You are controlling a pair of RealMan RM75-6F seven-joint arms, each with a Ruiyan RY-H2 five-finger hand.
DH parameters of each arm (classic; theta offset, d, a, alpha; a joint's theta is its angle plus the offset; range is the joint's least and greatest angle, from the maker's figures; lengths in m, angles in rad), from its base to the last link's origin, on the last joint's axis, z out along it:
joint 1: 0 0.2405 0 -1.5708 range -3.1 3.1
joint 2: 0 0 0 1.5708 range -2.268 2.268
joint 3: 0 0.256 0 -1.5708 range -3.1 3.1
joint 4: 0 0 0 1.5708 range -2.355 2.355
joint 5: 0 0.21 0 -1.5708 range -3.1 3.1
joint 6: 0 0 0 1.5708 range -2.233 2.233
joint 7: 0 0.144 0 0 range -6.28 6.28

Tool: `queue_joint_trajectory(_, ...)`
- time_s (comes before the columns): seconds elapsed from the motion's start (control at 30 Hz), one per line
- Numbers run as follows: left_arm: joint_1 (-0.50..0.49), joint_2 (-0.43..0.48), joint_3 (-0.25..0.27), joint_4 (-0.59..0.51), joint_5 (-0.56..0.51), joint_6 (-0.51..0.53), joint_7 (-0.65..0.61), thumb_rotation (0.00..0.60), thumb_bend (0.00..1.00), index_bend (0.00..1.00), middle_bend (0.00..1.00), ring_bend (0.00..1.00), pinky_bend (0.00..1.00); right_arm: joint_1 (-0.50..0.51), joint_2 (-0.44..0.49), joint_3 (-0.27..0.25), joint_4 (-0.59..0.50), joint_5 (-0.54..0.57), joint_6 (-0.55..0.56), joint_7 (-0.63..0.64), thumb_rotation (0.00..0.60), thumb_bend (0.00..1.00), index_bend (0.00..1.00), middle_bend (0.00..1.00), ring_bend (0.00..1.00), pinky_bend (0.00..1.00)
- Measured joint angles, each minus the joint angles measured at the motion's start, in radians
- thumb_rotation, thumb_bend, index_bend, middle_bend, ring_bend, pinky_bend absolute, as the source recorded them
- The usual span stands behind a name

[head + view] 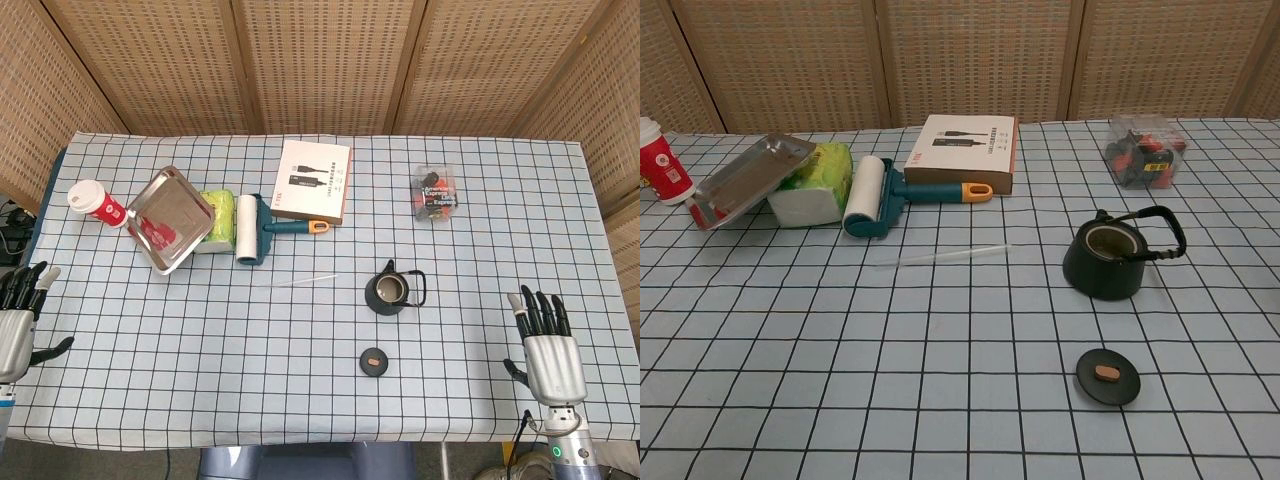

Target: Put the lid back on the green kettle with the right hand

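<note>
The dark green kettle (390, 290) (1108, 259) stands uncovered near the table's middle, its black handle tipped to the right. Its round dark lid (374, 361) (1107, 376), with a small tan knob, lies flat on the cloth just in front of the kettle. My right hand (545, 345) hovers open at the front right edge, fingers spread, well right of the lid and holding nothing. At the front left edge my left hand (18, 315) is also open and empty. Neither hand shows in the chest view.
A thin clear straw (298, 281) lies left of the kettle. Behind are a lint roller (256, 227), a white box (314, 180), a steel tray (170, 217) leaning on a green packet, a red cup (95, 203) and a clear box of small items (435, 193).
</note>
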Motion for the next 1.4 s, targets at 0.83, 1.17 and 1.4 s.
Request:
queue_joint_trajectory(0.83, 0.004, 0.005, -0.007, -0.006, -0.008, 0.009, -0.006, 0.600, 0.03, 0.00, 0.00, 0.00, 0.00, 0.011, 0.014, -0.026, -0.011, -0.043, -0.021, 0.062, 0.600, 0.15, 0.07, 0.00, 0.00, 0.00)
queue_joint_trajectory(1.17, 0.003, -0.002, -0.008, -0.009, -0.008, 0.011, 0.015, 0.600, 0.03, 0.00, 0.00, 0.00, 0.00, 0.062, 0.043, -0.039, -0.016, -0.119, -0.064, 0.189, 0.600, 0.19, 0.24, 0.00, 0.00, 0.00)
queue_joint_trajectory(1.4, 0.000, -0.006, -0.009, -0.007, -0.013, 0.004, 0.020, 0.600, 0.03, 0.00, 0.00, 0.00, 0.00, 0.129, 0.042, -0.055, -0.036, -0.170, -0.153, 0.202, 0.600, 0.33, 0.36, 0.05, 0.00, 0.01)
